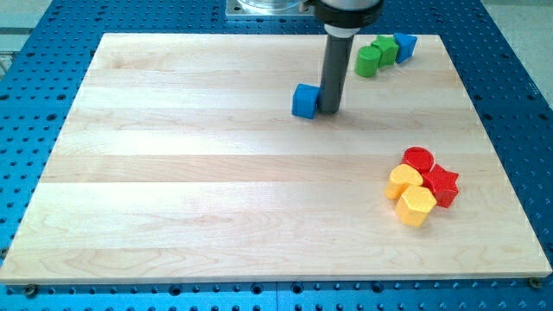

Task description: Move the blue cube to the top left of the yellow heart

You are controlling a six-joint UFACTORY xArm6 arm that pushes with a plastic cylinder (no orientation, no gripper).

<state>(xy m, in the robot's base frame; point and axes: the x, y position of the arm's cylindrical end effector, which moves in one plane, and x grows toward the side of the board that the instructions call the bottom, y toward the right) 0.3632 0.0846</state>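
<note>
The blue cube (304, 100) sits on the wooden board (173, 173) a little above the middle. My tip (329, 110) stands right next to the cube's right side, touching or nearly touching it. The yellow heart (403, 181) lies at the view's right, in a tight cluster of blocks, well below and to the right of the cube. The rod rises from the tip to the view's top edge.
A yellow hexagon block (416, 206) sits just below the heart. A red cylinder (418, 160) and a red star (441, 184) touch the heart's upper right. A green cylinder (369, 61), a green block (384, 49) and another blue block (404, 46) stand at the top right.
</note>
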